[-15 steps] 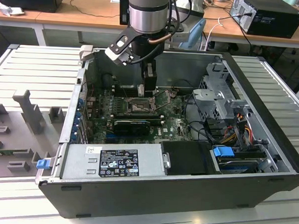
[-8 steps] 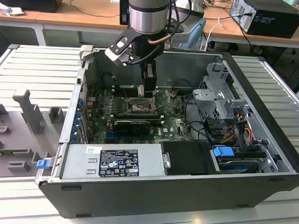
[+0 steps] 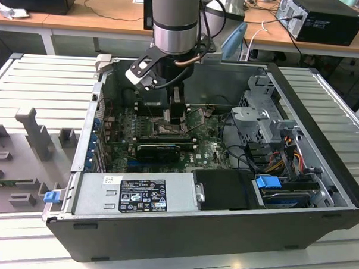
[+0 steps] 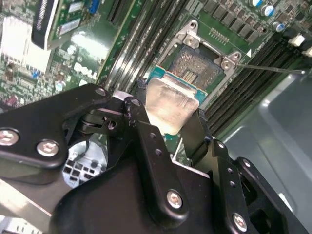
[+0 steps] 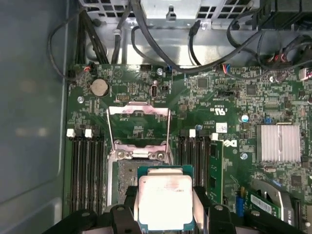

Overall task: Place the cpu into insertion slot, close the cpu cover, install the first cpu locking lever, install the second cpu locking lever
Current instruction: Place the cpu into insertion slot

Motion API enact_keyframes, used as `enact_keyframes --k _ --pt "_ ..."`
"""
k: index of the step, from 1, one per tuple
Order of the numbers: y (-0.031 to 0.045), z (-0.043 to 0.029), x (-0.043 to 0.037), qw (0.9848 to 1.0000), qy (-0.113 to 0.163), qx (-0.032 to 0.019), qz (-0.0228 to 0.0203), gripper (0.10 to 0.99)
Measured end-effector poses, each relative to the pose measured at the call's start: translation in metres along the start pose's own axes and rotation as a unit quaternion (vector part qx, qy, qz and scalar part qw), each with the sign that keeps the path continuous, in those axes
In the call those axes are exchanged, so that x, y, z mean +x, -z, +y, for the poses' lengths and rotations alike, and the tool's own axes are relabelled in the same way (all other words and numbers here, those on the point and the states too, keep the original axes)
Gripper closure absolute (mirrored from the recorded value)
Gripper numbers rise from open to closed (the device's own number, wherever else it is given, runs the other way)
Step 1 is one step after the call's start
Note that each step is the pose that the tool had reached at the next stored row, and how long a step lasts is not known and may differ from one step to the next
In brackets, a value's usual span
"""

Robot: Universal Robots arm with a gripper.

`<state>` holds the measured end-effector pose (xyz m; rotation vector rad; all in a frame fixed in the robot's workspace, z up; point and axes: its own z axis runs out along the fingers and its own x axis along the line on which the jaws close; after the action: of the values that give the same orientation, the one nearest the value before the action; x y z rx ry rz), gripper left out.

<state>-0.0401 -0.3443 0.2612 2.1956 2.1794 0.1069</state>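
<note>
Step 1 in hand: my end effector (image 4: 169,117) clamps the cpu (image 5: 165,200) by 2 edges, hovering just over the insertion slot (image 4: 197,66), partly offset. The cpu cover (image 5: 139,110) stands flipped open. I judge seating needs square alignment and gentle lowering.

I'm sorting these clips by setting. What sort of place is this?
Probably a robotics lab or test workshop: an opened computer case lies on a slatted metal table, a robot arm reaches in with the gripper holding the cpu, and cabled desks stand behind.
</note>
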Motion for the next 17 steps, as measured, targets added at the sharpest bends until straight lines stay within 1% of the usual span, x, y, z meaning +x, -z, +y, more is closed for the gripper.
enact_keyframes --k 2,6,7,15,17 --pt "-0.005 -0.0006 0.0014 1.0 -0.005 0.0 -0.0005 0.557" --pt "-0.0131 -0.0021 0.0055 1.0 -0.005 0.0 -0.0005 0.557" --pt "-0.0176 -0.0034 0.0073 1.0 -0.005 0.0 -0.0004 0.557" --pt "-0.0327 -0.0074 0.0188 1.0 -0.005 0.0 -0.0005 0.557" --pt "-0.0387 -0.0099 0.0221 1.0 -0.005 0.0 -0.0005 0.557"
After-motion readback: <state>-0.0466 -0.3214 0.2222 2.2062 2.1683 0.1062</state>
